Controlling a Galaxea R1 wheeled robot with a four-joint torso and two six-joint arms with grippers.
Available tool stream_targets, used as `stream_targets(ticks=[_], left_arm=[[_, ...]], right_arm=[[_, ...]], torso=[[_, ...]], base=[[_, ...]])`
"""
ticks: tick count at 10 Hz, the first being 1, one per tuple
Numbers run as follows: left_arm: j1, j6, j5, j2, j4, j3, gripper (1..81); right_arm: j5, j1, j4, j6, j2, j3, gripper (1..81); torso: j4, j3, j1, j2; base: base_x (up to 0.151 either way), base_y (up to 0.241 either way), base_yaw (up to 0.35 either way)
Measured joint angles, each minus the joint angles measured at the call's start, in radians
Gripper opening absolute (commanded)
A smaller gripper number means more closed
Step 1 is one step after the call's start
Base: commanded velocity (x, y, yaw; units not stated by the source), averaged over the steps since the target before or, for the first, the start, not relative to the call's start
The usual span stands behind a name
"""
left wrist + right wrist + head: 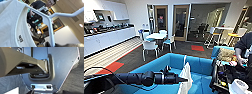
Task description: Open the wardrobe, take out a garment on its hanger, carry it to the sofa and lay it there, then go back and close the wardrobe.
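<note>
left claw [185, 80]: clenched on hanger [50, 20] | garment [186, 75] hangs over blue sofa [159, 65] | right claw: cannot tell | person [244, 47] beside sofa

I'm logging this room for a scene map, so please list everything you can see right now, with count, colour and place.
Sofa: one, bright blue, directly ahead and below the camera.
White T-shirt: one, white, hanging over the sofa seat from the left arm's end.
Hanger: one, white, through the T-shirt's neck.
Table: one, white, mid-room.
Chairs: several, white, around the table.
Counter: one long white run along the left wall, dark items on top.
Doors: two, wood-framed, far wall.
Floor patches: red, on dark carpet.
Person: one, dark top, at the right edge.
Left gripper: black, holding the hanger; the fingers are nearly closed.
</note>
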Motion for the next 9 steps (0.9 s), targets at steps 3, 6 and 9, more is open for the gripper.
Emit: stream_targets(ticks=[3, 6, 9], left_arm=[[0.000, 0.000, 0.000, 0.003, 0.000, 0.000, 1.0], [0.000, 0.000, -0.001, 0.003, 0.000, -0.001, 1.0], [-0.003, -0.001, -0.006, 0.017, 0.000, -0.012, 1.0]], right_arm=[[0.000, 0.001, 0.000, 0.000, 0.000, 0.000, 81.1], [0.002, 0.002, 0.000, 0.000, 0.000, 0.000, 81.1], [0.004, 0.004, 0.000, 0.000, 0.000, 0.000, 81.1]], torso=[[0.000, 0.000, 0.000, 0.000], [0.000, 0.000, 0.001, 0.001], [0.000, -0.042, 0.000, 0.000]], base=[[0.067, 0.000, 0.000], [0.000, 0.000, 0.000], [0.000, 0.000, 0.000]])
